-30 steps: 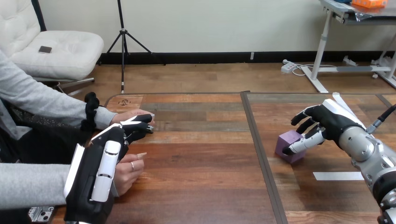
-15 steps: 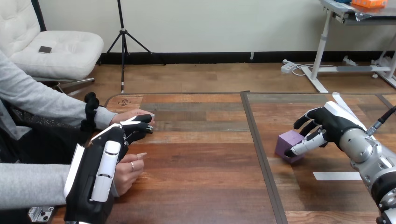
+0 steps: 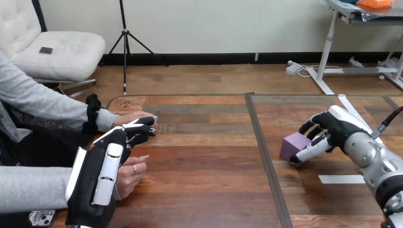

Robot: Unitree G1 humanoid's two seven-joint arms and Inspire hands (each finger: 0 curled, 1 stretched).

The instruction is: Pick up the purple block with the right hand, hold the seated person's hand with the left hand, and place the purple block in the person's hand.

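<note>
Two sides of the purple block [image 3: 293,145] were bracketed by the right hand [image 3: 333,127]. Its thumb [image 3: 311,149] lay against the block's near right edge, and its fingers [image 3: 308,127] arched round the far right corner. Thumb and fingers were apart, not clamped. The block sat flat on the table [image 3: 209,190], just right of the dark seam and near a white tape strip [image 3: 341,179].

The step in hand looked like the grasp. The hold seemed shallow, catching only the block's right end, so a squeeze there might have spun or skidded it leftward. The hand would probably have done better to slide further over the block so that thumb and fingers met opposite faces. It could then close evenly and lift only once the block was firm.

Well apart, at the table's left side, the left hand [image 3: 97,171] stood thumb side up between the person's upper hand [image 3: 127,117] and the person's lower hand [image 3: 127,176]. Whether it gripped either could not be told.
</note>
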